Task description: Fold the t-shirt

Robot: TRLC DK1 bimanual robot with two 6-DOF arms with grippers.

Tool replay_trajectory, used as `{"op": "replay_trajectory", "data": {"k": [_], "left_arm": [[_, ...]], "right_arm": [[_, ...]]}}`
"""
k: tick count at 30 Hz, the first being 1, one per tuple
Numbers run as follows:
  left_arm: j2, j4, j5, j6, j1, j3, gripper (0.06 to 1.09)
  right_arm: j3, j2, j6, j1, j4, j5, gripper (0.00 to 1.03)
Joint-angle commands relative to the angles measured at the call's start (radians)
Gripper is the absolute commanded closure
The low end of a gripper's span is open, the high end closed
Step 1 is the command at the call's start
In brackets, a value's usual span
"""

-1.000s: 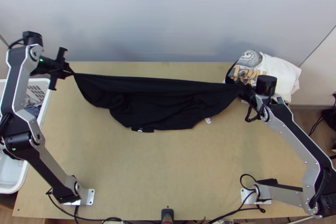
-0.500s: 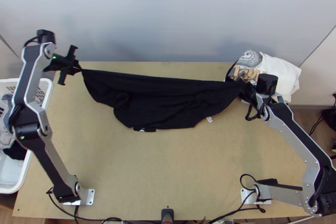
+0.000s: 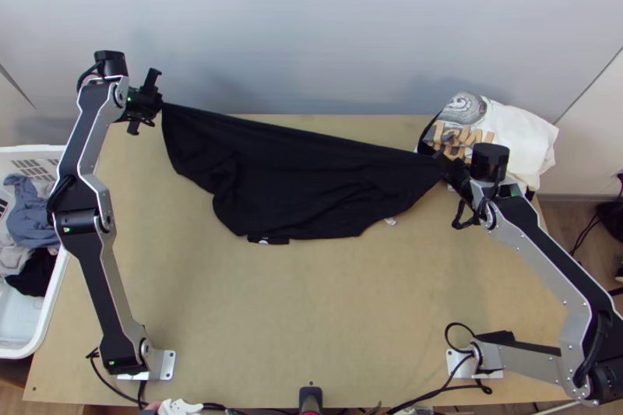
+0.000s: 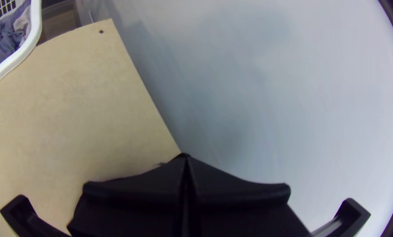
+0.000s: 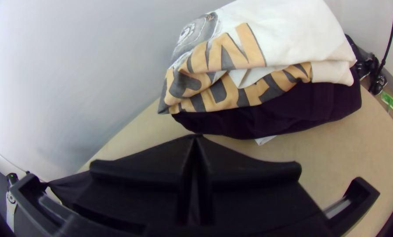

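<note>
In the top view the black t-shirt (image 3: 304, 181) hangs stretched between both grippers, its upper edge a taut line sloping down to the right, its lower part draped toward the table's middle with a small label at the bottom. My left gripper (image 3: 160, 103) is shut on its left end near the far edge; in the left wrist view the left gripper (image 4: 185, 157) has its fingers together. At the shirt's right end my right gripper (image 3: 445, 162) is shut on the cloth; the right wrist view shows the right gripper (image 5: 196, 137) closed, with black cloth (image 5: 69, 186) running off beside it.
A stack of folded clothes, a white printed shirt (image 3: 518, 135) on top of dark cloth, lies at the table's far right, right by the right gripper. A white basket (image 3: 48, 310) with clothes stands off the left edge. A pale wall (image 3: 311, 33) rises behind the table.
My left gripper has moved right and toward the far wall, carrying the shirt's left end with it, so the upper edge slopes more. The right gripper has barely moved.
</note>
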Motion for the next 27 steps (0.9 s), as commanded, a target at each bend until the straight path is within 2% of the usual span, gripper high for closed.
{"op": "replay_trajectory", "data": {"k": [1, 14, 15, 16, 18, 19, 21, 24, 27], "left_arm": [[0.025, 0.089, -0.031, 0.035, 0.002, 0.007, 1.05], [0.028, 0.101, -0.029, 0.049, 0.016, -0.029, 1.02], [0.028, 0.101, -0.028, 0.047, 0.013, -0.029, 0.92], [0.03, 0.101, -0.021, 0.046, 0.01, -0.029, 0.72], [0.033, 0.101, 0.017, 0.052, 0.0, -0.028, 0.19], [0.035, 0.095, 0.022, 0.052, -0.003, -0.028, 0.1], [0.027, 0.086, 0.029, 0.052, -0.007, -0.031, 0.1], [0.013, 0.061, 0.097, 0.056, -0.009, -0.032, 0.1], [-0.008, 0.032, 0.144, 0.105, -0.006, -0.062, 0.1]], "right_arm": [[-0.006, -0.005, -0.031, 0.007, 0.02, 0.05, 1.0], [-0.028, -0.004, -0.076, 0.014, 0.064, 0.082, 1.0], [-0.029, -0.004, -0.077, 0.015, 0.064, 0.082, 1.0], [-0.031, -0.005, -0.077, 0.017, 0.064, 0.082, 1.0], [-0.032, -0.008, -0.08, 0.021, 0.064, 0.082, 1.0], [-0.035, -0.011, -0.08, 0.023, 0.064, 0.082, 1.0], [-0.041, -0.021, -0.086, 0.027, 0.064, 0.082, 1.0], [-0.054, -0.028, -0.097, 0.027, 0.064, 0.082, 1.0], [-0.057, -0.028, -0.102, 0.027, 0.066, 0.082, 1.0]]}}
